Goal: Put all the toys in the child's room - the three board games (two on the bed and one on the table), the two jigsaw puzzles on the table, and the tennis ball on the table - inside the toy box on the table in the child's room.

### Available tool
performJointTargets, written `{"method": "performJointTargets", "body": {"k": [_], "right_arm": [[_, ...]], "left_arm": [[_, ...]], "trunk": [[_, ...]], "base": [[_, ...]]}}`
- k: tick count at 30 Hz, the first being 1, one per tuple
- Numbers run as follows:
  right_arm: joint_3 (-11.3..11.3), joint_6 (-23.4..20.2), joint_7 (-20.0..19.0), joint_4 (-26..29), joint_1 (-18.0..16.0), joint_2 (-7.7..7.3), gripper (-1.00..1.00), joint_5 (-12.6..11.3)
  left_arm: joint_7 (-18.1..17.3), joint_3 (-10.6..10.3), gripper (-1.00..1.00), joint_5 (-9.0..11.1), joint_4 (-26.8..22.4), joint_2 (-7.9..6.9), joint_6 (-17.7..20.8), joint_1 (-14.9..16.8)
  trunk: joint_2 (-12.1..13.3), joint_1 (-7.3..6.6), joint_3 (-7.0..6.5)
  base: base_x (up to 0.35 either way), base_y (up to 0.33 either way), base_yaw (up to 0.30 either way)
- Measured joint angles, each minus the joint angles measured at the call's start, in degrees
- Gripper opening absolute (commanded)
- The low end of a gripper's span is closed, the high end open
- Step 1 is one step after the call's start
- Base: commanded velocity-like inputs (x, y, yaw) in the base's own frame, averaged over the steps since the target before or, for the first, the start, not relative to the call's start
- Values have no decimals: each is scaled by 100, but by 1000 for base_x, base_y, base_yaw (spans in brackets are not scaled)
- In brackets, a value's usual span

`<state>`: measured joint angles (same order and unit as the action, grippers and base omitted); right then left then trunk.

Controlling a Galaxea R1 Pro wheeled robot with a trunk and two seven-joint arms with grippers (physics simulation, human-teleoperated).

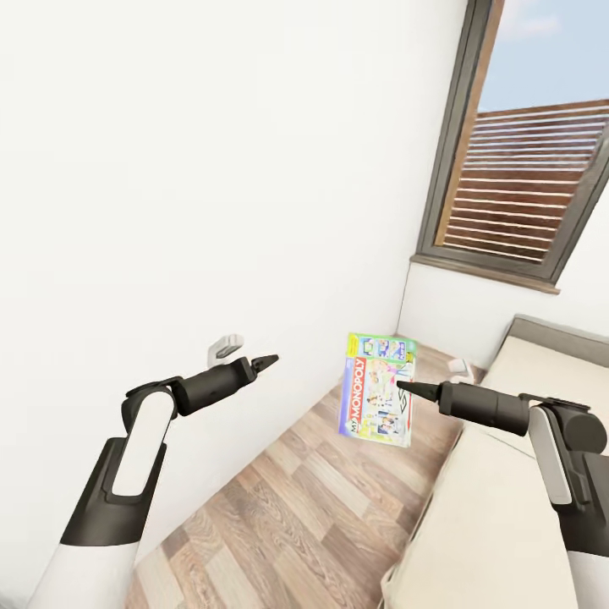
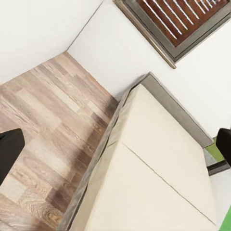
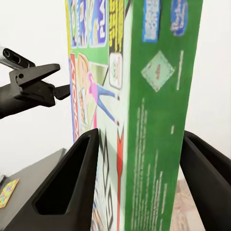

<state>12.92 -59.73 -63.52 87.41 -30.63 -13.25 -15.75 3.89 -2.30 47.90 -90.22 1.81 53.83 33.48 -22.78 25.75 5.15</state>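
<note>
A colourful Monopoly board game box (image 1: 378,389) hangs upright in the air above the wood floor, beside the bed (image 1: 495,474). My right gripper (image 1: 406,388) is shut on its edge. In the right wrist view the box's green side (image 3: 154,120) sits clamped between both dark fingers (image 3: 72,183). My left gripper (image 1: 264,362) hovers to the left of the box, apart from it, open and holding nothing; its fingers (image 2: 9,151) stand wide apart at the edges of the left wrist view. The beige mattress (image 2: 159,173) lies below it.
A white wall (image 1: 194,169) runs close along my left. A dark-framed window (image 1: 533,169) with slats is at the far right corner. A strip of wood-plank floor (image 1: 296,507) runs between wall and bed. A small white fitting (image 1: 227,342) sticks out of my left arm's wrist.
</note>
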Motion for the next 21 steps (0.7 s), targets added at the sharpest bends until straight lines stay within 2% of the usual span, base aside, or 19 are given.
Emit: {"method": "performJointTargets", "body": {"k": [21], "right_arm": [[0, 0, 0, 1, 0, 0, -100, 0]], "left_arm": [[-1, 6, 100, 0, 6, -7, 0, 2]], "trunk": [[0, 0, 0]], "base": [[0, 0, 300]]}}
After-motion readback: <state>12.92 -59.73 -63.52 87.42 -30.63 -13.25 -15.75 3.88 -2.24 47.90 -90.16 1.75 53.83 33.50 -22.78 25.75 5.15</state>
